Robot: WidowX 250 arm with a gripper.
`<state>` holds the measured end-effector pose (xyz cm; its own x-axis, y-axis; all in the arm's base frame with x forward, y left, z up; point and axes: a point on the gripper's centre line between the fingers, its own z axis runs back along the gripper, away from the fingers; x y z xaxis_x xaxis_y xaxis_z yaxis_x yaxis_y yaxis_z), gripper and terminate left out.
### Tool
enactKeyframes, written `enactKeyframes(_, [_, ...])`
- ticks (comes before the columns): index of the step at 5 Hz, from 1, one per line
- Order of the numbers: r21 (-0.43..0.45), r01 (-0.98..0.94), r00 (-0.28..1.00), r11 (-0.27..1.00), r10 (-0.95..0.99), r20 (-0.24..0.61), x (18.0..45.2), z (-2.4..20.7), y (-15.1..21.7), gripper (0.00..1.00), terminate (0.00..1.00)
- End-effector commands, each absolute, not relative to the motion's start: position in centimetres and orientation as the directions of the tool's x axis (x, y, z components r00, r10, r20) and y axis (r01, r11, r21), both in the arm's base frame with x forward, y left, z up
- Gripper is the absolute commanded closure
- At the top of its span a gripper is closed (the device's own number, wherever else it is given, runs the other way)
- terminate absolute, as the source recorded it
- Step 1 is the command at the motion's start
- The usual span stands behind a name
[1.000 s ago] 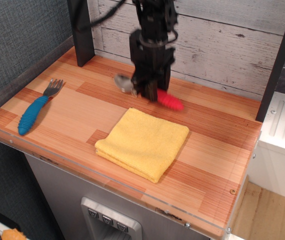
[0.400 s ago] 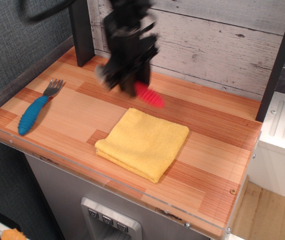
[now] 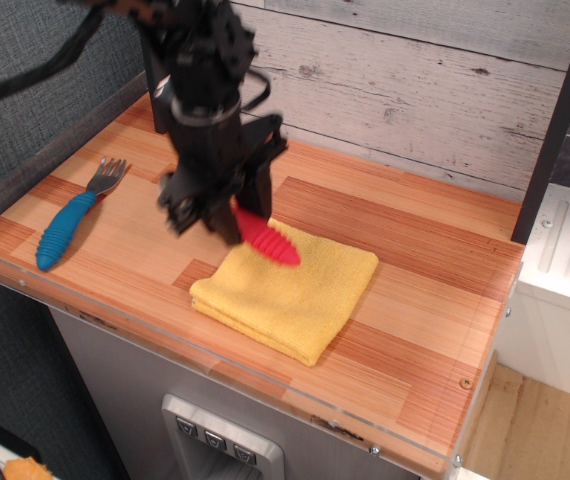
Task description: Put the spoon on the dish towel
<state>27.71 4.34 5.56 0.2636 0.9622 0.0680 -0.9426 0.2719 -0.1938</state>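
The black gripper (image 3: 213,215) is clenched on the spoon (image 3: 268,238), whose ribbed red handle slants down to the right over the far-left part of the yellow dish towel (image 3: 290,290) (the metal bowl is hidden behind the fingers). Whether the handle touches the cloth cannot be told. A blue-handled fork (image 3: 73,219) lies well apart on the wooden table (image 3: 425,300), toward its left edge.

The black end effector (image 3: 208,212) covers the shiny bowl of the red ribbed-handled spoon (image 3: 268,238), leaving only the handle visible toward 4 o'clock; its arm is cut off at 12 o'clock, and its jaws are motion-blurred
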Motion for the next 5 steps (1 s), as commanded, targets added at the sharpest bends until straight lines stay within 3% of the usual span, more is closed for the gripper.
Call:
enactKeyframes(1, [-0.185, -0.941, 0.276, 0.285, 0.959, 0.073, 27.5, 4.3, 5.2, 1.0, 0.0])
enactKeyframes(3, [-0.166, -0.942, 0.286, 0.291, 0.957, 0.057, 27.6, 3.0, 5.4, 1.0, 0.0])
enactKeyframes(4, [-0.197, -0.942, 0.27, 0.272, 0.962, 0.036, 27.5, 3.3, 5.4, 0.0, 0.0])
enactKeyframes(5, [-0.205, -0.942, 0.261, 0.264, 0.964, 0.044, 27.4, 3.8, 5.7, 0.0, 0.0])
